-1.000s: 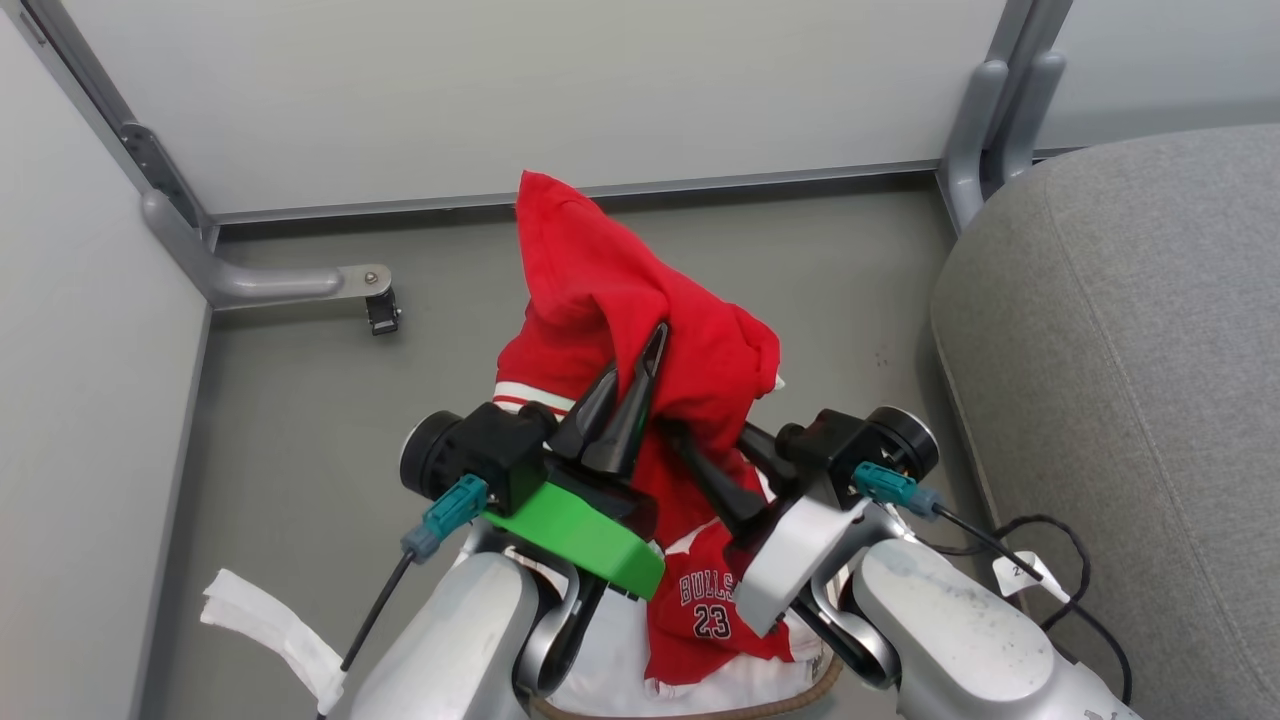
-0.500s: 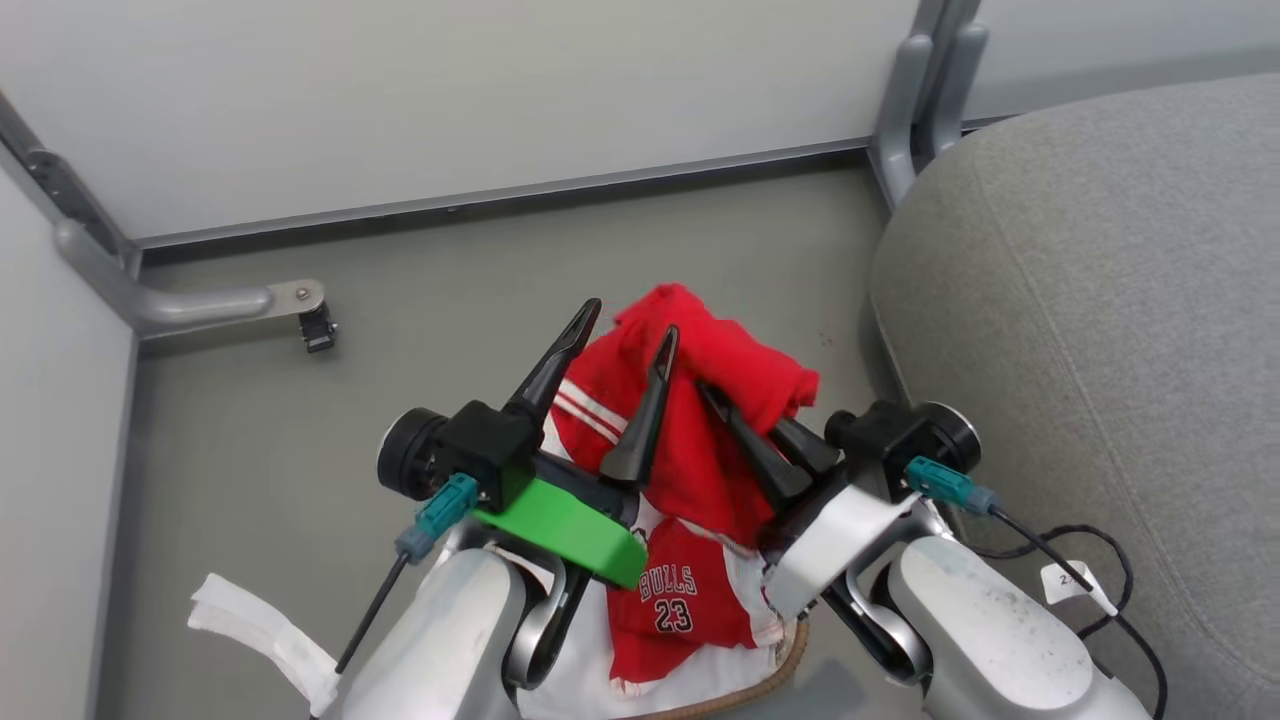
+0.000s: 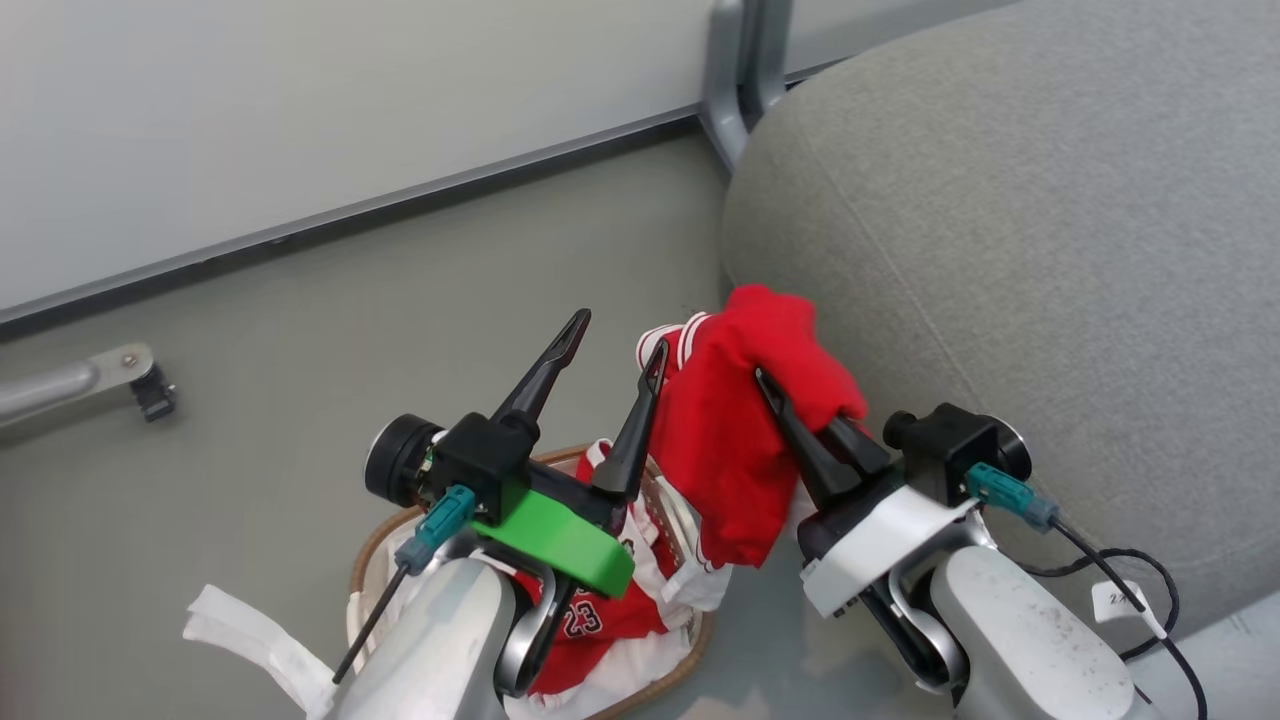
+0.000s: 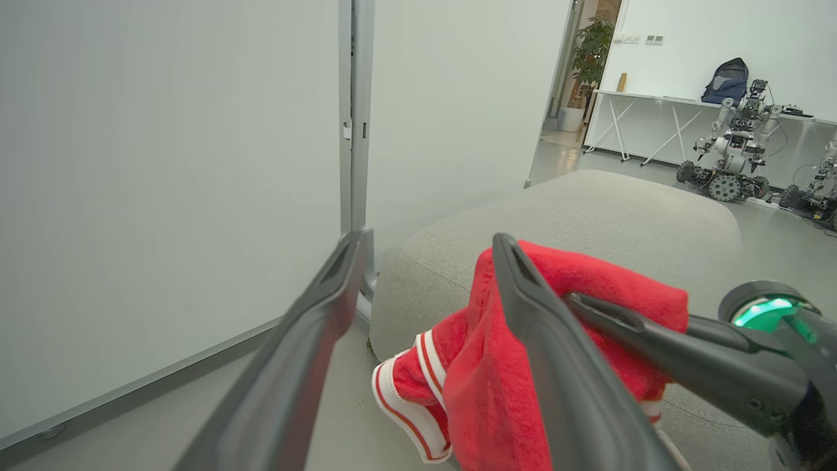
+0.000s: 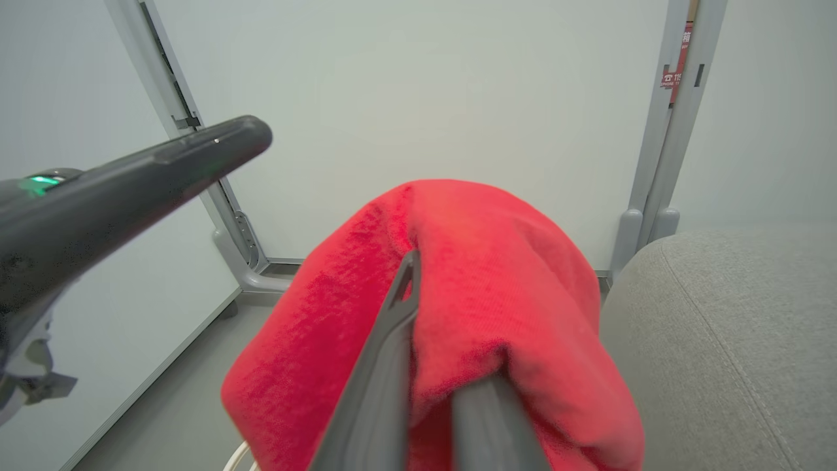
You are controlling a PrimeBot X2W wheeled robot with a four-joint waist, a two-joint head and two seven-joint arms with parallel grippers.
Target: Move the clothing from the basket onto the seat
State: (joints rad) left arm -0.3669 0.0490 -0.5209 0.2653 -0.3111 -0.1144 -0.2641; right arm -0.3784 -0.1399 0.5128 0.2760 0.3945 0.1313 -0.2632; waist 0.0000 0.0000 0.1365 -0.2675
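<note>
My right gripper (image 3: 805, 405) is shut on a plain red top (image 3: 745, 430), which hangs in a bunch beside the rounded edge of the grey sofa (image 3: 1000, 230). A white-striped red hem (image 4: 409, 399) sticks out at the left of the bunch. In the right wrist view the top (image 5: 497, 261) drapes over my fingers (image 5: 392, 340), next to the sofa (image 5: 732, 327). My left gripper (image 3: 617, 340) stands open and empty just left of the top. The basket (image 3: 375, 550) sits below my arms on the floor, with the red "23" sportswear (image 3: 600, 625) inside.
White partition walls stand behind, with a grey metal post (image 3: 735, 70) at the sofa's far corner and a metal foot with a caster (image 3: 135, 375) at left. A white strip (image 3: 245, 630) hangs from the cable on my left arm. A black cable with a tag (image 3: 1120, 595) trails by my right arm.
The head camera has swung right toward the sofa. My left gripper opened and let go of the red top. My right gripper has carried the top out of the basket toward the sofa's edge.
</note>
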